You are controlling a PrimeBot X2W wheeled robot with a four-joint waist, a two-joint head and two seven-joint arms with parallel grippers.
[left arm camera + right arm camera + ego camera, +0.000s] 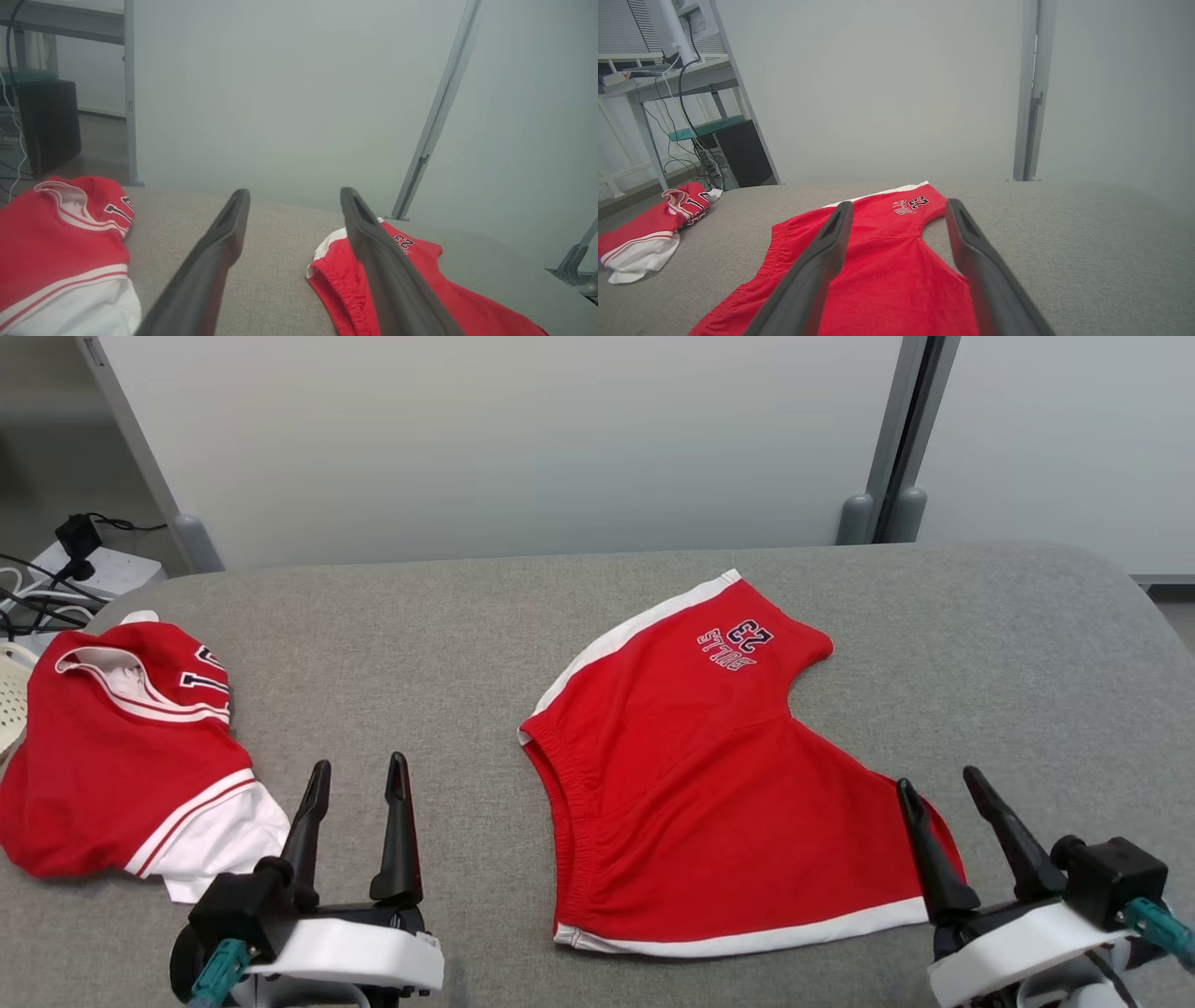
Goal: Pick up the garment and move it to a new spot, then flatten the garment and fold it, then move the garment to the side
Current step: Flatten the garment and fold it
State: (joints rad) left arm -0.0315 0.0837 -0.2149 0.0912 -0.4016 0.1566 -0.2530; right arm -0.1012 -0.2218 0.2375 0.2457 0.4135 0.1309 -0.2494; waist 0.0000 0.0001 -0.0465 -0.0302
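At near table edge, left gripper (359, 761) above bare grey table (420, 616), jaws wide, empty. Right gripper (937, 777) jaws wide too, nothing held, one finger overlapping near right corner of red shorts (691, 784). Shorts lie flat mid-table, waistband facing left, white stripe along near edge. Far left, crumpled red jersey (112, 756). Behind, pale partition wall (513, 439).

red shorts (691, 775) laid out flat

red w/ white side stripes, "bulls 23" print on far leg, upside down in head view. lie mid grey table (420, 635), elastic waistband to the left, legs splayed right, fabric mostly smooth w/ slight creases.
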